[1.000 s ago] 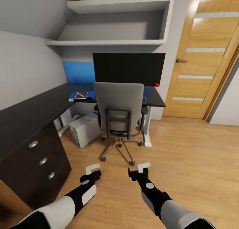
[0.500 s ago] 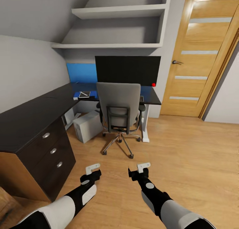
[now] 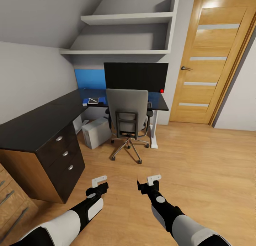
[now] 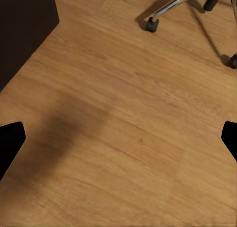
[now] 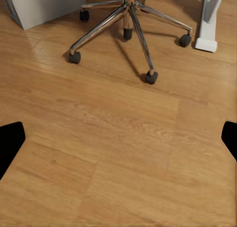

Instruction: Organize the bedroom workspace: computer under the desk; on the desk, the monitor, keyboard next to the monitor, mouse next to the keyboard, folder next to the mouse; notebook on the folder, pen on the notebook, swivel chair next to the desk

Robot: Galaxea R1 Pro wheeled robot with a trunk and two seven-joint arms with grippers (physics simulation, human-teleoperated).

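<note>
We see a bedroom corner from the head view. Far left, a light wood cabinet [image 3: 10, 199] with bar handles, just beside the three-drawer pedestal [image 3: 62, 157] with silver knobs. Above the pedestal runs the black L-shaped desk [image 3: 35, 121], our surface, reaching to the back wall. On its back part lies the blue folder [image 3: 93, 101] with the notebook [image 3: 93, 101] on top; a thin white thing on the notebook may be a pen, too small to tell. Under the surface the computer [image 3: 96, 132], a light grey tower, stands on the floor near the chair base. The monitor [image 3: 136, 77] stands upright on the surface, black front toward us, a blue panel [image 3: 89, 78] on the wall behind it. The swivel chair [image 3: 128, 112] is pushed up to the surface with its back to us, hiding the middle of the desktop; a dark edge beside its right armrest could be the keyboard, we cannot tell. A small red ball [image 3: 162, 90] sits near the monitor's right end. A wooden door [image 3: 209, 61] is at right.

The left tool [image 3: 100, 182] and the right tool [image 3: 151, 180] hover over bare wood floor [image 3: 199, 167], well apart from the chair; both are spread wide with nothing between the fingers. The right wrist view shows the chrome star base [image 5: 129, 19].
</note>
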